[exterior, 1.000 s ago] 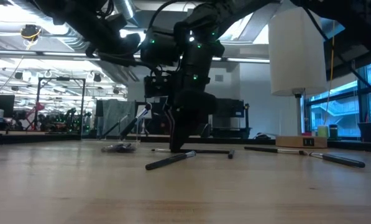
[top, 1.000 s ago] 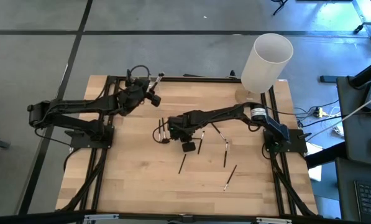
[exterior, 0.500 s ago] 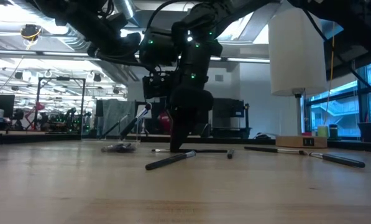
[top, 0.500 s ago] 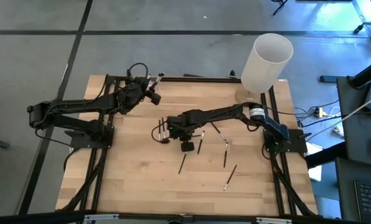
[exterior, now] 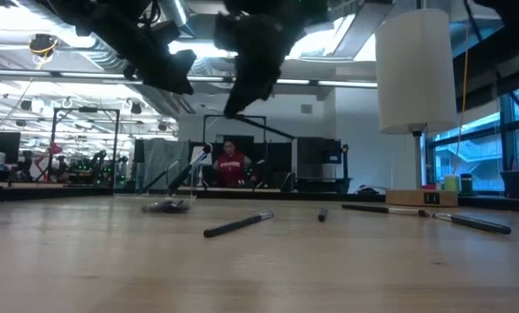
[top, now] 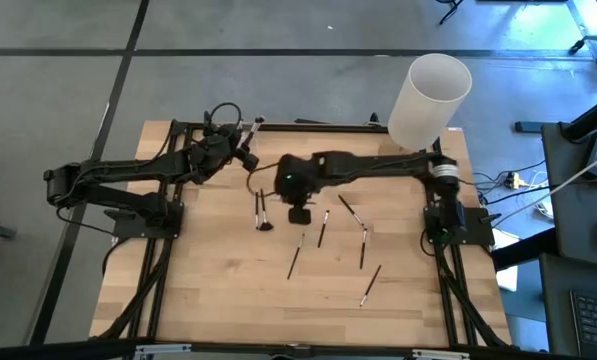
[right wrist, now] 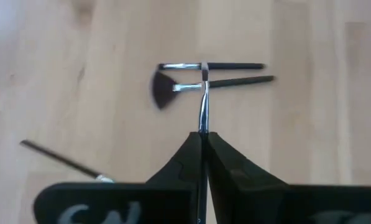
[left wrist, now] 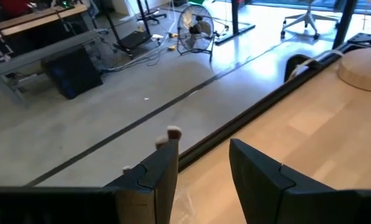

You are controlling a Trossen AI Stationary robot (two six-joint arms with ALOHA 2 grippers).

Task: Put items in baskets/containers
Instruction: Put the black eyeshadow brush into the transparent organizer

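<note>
High view: the right gripper [top: 296, 188] sits above the upper centre of the wooden table [top: 218, 290], with its arm reaching in from the right edge. The left gripper [top: 240, 150] hangs over the table's upper-left edge. Two makeup brushes [top: 261, 210] lie side by side just left of centre, one ending in a dark fan head. Five loose brushes [top: 323, 228] lie scattered from the centre toward the lower right. A tall white cylinder [top: 430, 98] stands at the upper right corner. Low view: the right gripper is raised in the upper centre of the frame, clear of the tabletop, with a thin brush [exterior: 263, 128] slanting down to the right from it. A dark brush [exterior: 237, 224] lies on the table at centre. A person in a red top [exterior: 231, 164] stands in the room behind. Left wrist view: the fingers [left wrist: 163, 171] stand well apart with nothing between them, over the table edge. Right wrist view: the jaws are closed together on a thin silver-ferruled brush [right wrist: 203, 102], which points toward the two brushes on the table below, centre frame.
</note>
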